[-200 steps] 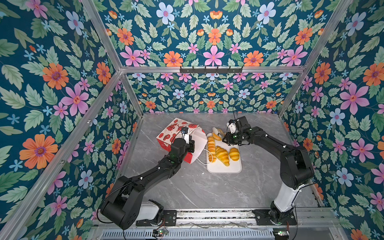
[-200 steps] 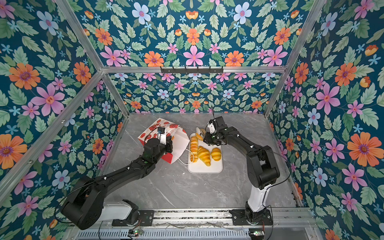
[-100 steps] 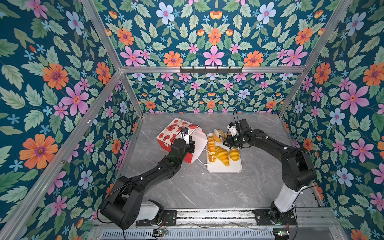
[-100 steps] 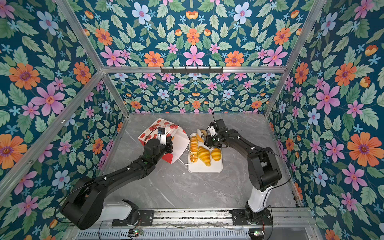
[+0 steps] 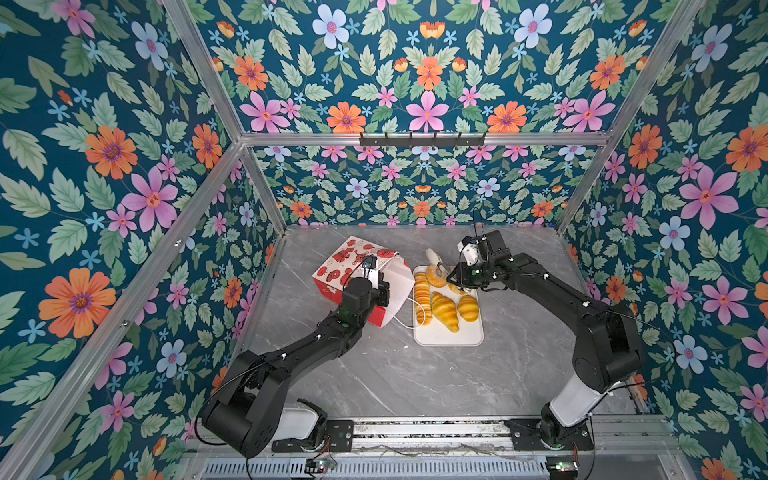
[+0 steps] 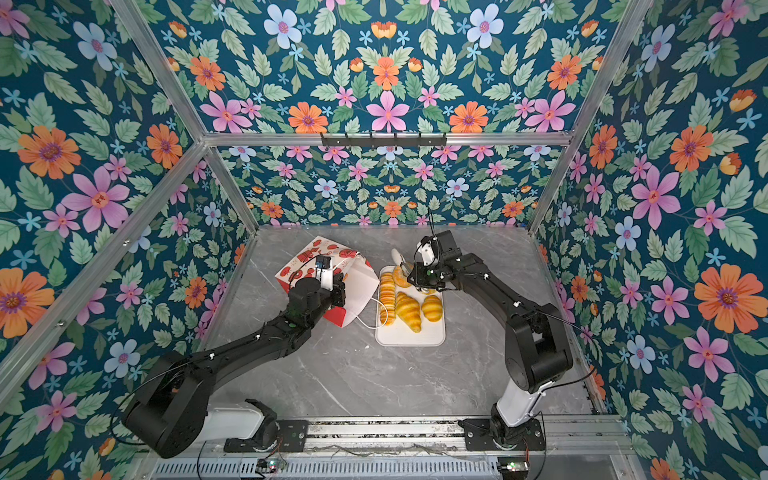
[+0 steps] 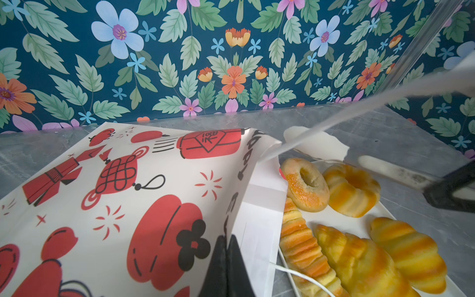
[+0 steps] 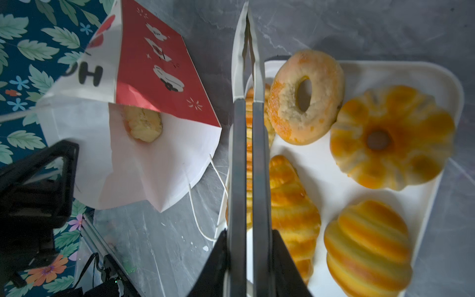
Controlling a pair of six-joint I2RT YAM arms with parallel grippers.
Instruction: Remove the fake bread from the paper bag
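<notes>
Five breads are laid on the tray beside the right fingers, clamped on empty tongs; one bread is left in the bag, whose rim is pinched between the shut left fingers.

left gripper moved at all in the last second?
No. In a top view the left gripper sits just where it was, beside the white tray's far left corner, shut on the paper bag's rim.

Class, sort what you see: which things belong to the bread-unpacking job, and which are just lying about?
Job: paper bag, fake bread, tongs, white tray, left gripper, right gripper.
Lying about: hook rail, floral walls.
</notes>
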